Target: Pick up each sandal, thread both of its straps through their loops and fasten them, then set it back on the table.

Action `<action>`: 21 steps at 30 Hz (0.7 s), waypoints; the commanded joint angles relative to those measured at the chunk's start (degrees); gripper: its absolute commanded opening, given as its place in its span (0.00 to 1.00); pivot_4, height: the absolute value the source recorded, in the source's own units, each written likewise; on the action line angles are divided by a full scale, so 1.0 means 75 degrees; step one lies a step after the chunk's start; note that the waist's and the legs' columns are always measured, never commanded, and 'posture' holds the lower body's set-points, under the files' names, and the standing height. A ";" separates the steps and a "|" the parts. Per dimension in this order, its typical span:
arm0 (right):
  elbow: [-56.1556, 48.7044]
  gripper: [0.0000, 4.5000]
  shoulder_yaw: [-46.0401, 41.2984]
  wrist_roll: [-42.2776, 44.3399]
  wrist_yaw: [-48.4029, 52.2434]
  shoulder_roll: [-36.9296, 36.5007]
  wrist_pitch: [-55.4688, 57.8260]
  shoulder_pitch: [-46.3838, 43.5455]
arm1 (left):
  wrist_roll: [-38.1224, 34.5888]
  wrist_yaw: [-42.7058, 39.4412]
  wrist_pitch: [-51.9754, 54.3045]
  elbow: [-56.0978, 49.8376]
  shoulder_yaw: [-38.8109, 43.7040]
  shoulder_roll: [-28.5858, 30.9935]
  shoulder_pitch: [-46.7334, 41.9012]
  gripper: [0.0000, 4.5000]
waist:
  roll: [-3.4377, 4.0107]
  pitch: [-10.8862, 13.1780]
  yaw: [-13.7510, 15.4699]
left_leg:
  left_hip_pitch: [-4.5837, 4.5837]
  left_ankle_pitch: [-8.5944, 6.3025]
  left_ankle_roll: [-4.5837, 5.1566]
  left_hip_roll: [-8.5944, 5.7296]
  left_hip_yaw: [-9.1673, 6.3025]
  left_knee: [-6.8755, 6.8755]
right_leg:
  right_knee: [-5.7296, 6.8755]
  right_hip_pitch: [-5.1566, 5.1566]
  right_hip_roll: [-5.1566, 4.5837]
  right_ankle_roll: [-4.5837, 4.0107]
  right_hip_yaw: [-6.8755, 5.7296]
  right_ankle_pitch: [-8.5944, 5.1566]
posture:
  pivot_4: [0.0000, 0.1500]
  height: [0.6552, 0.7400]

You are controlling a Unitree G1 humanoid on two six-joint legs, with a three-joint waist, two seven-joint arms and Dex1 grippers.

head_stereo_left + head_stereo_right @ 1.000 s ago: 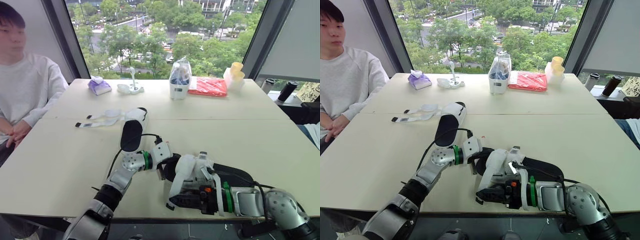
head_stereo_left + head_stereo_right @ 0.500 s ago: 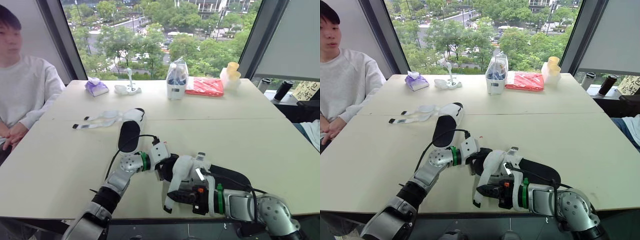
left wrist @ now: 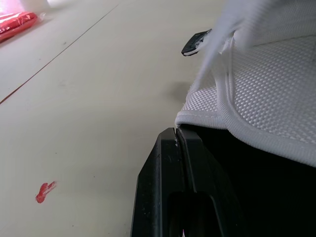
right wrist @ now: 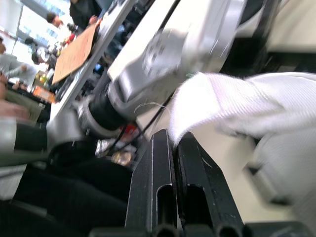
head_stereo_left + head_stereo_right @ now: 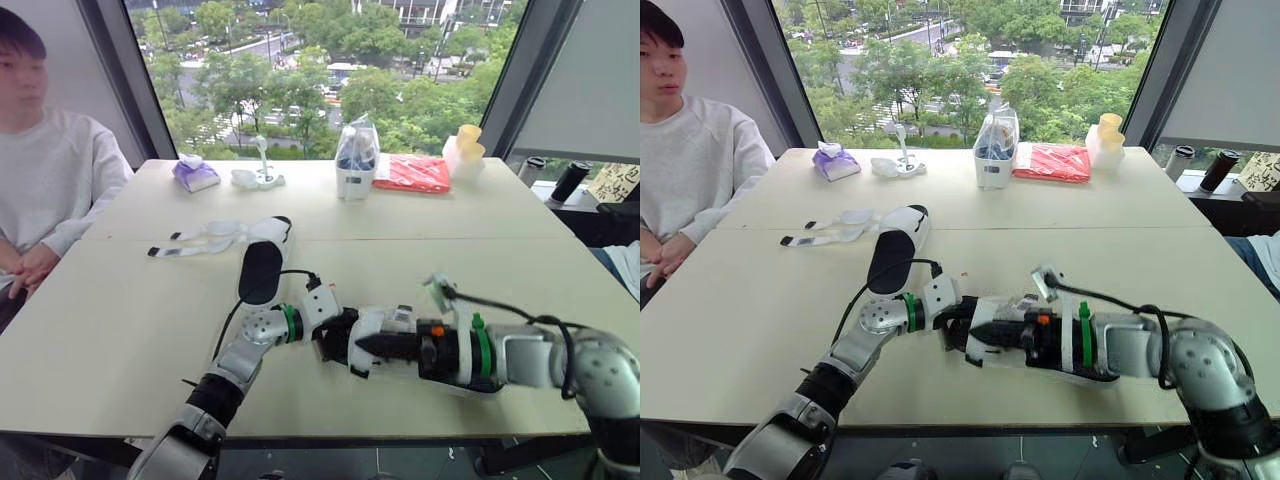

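The near sandal, black-soled with white mesh straps [image 5: 368, 324], lies close to the table's front edge with its left end at my two grippers. My left gripper [image 5: 333, 338] is shut on the edge of a mesh strap [image 3: 256, 84]; its fingers [image 3: 173, 187] meet at the strap's corner. My right gripper [image 5: 361, 346] comes from the right, with its forearm lying over the sole, and is shut on a white strap [image 4: 222, 103]. The second sandal [image 5: 262, 264] lies farther back, with its loose straps [image 5: 200, 240] spread to the left.
A person [image 5: 45, 170] sits at the table's left side. Along the far edge stand a purple packet [image 5: 197, 172], a white container with a bag [image 5: 357, 165], a red packet [image 5: 415, 173] and yellow cups [image 5: 465, 150]. A small red mark [image 3: 44, 191] is on the table.
My right arm has swung up from the front edge and now lies across the table from the right. The strap it holds has been lifted.
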 commanded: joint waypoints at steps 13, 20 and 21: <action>0.1894 0.02 0.0791 -0.2374 0.2863 -0.0167 0.0818 -0.1353 | 0.0348 0.0033 0.0392 0.0291 -0.0216 0.0183 0.0463 0.00 | 0.0004 -0.0002 -0.0015 | -0.0001 -0.0001 0.0000 -0.0001 -0.0004 -0.0003 | 0.0001 -0.0003 -0.0001 0.0000 0.0000 0.0000 | 1.00 1.00; 0.1797 0.02 0.1137 -0.3388 0.3313 0.0020 0.0597 -0.1165 | 0.0331 0.0102 0.0488 0.0160 -0.0218 0.0212 0.0559 0.00 | 0.0005 -0.0003 -0.0019 | -0.0001 -0.0001 0.0000 -0.0001 -0.0001 -0.0006 | 0.0001 -0.0010 -0.0001 0.0002 0.0000 0.0001 | 1.00 1.00; 0.1805 0.02 0.1153 -0.3501 0.3363 0.0045 0.0569 -0.1159 | 0.0330 0.0105 0.0494 0.0154 -0.0220 0.0213 0.0564 0.00 | 0.0006 -0.0003 -0.0020 | -0.0001 -0.0001 0.0000 -0.0001 -0.0001 -0.0006 | 0.0001 -0.0010 -0.0001 0.0002 0.0000 0.0001 | 1.00 1.00</action>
